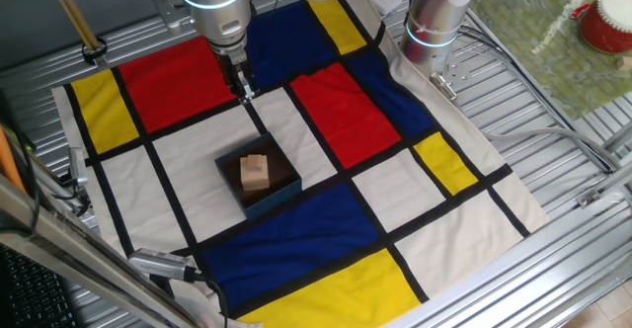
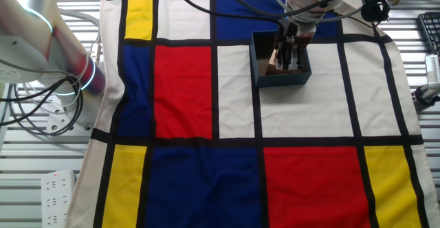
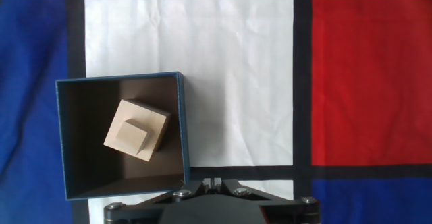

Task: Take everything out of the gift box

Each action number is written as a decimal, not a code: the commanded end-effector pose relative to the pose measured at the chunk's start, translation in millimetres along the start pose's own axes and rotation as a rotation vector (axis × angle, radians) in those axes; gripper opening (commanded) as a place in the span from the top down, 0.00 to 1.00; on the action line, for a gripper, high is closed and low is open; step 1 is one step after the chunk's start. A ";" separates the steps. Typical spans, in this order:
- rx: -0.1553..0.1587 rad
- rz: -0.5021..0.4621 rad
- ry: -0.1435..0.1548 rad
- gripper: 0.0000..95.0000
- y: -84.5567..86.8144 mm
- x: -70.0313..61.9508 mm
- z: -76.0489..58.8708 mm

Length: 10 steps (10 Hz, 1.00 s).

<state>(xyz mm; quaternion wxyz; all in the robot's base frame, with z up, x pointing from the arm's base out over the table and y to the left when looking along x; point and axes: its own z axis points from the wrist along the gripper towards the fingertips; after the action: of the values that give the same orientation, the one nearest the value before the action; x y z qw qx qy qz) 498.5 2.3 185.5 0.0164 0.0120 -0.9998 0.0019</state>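
The gift box [image 3: 121,136], dark blue outside with a matte brown interior, is seen on a white panel of the patterned cloth [image 3: 223,69], at about 8 o'clock in the hand view. Inside, near centre, lies the wooden block [image 3: 136,129], light tan, smooth and square-edged, turned at an angle to the walls, with a smaller raised step on top. The tool [image 1: 242,83] hangs above the cloth, up and to 11 o'clock of the box in one fixed view, its fingers pressed together and holding nothing.

Risks judged: the box is light cardboard and could be dragged or tipped if a wall is clipped. The rotated, stepped block may slip unless its faces are squared to the fingers.
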 end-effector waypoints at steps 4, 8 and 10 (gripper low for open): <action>-0.004 -0.023 -0.007 1.00 -1.1 0.6 -0.8; -0.041 0.004 -0.038 1.00 17.6 -27.9 -7.5; -0.051 -0.008 -0.049 1.00 21.5 -35.8 -4.7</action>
<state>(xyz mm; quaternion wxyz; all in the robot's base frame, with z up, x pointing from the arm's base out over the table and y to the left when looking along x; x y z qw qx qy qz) 534.9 24.4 188.0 -0.0063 0.0106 -0.9995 -0.0290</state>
